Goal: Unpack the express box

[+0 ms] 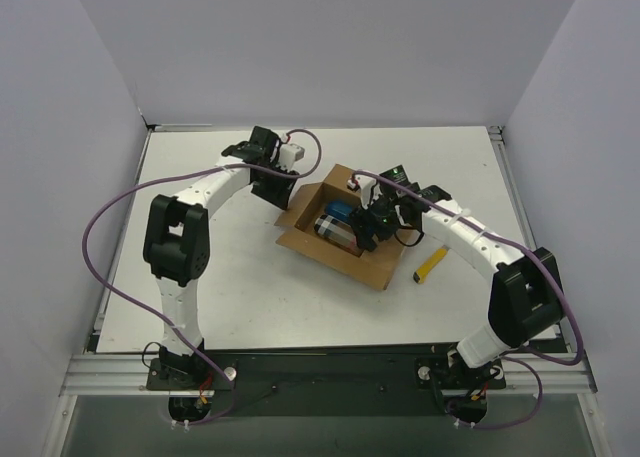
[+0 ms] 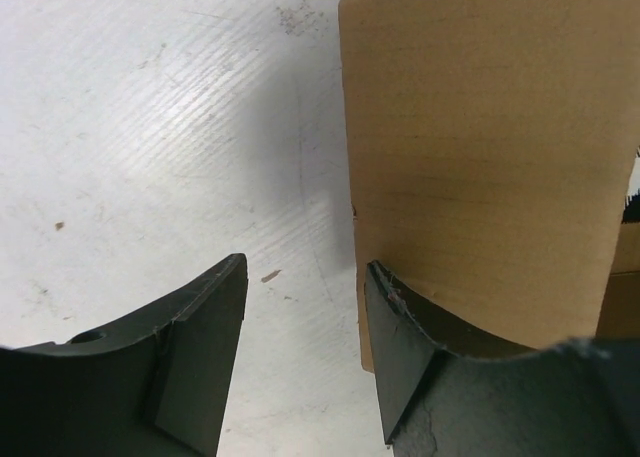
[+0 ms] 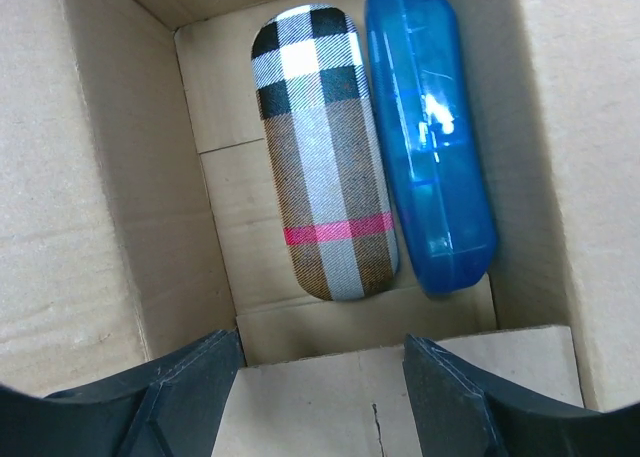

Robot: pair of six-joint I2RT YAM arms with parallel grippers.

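My right jaws stand apart with nothing between them, hanging just above the open express box (image 1: pixel 372 265), which sits mid-bench with its flaps spread. They look down on a plaid case (image 3: pixel 325 147) and a blue case (image 3: pixel 430 137) lying side by side on its floor. My left jaws are apart too and empty, over bare bench (image 2: pixel 150 127) at the edge of one spread flap (image 2: pixel 480 157). I judge the box opened and the emptying not yet begun; the next move calls for my right jaws to drop over one case across its narrow width, clear of the walls.
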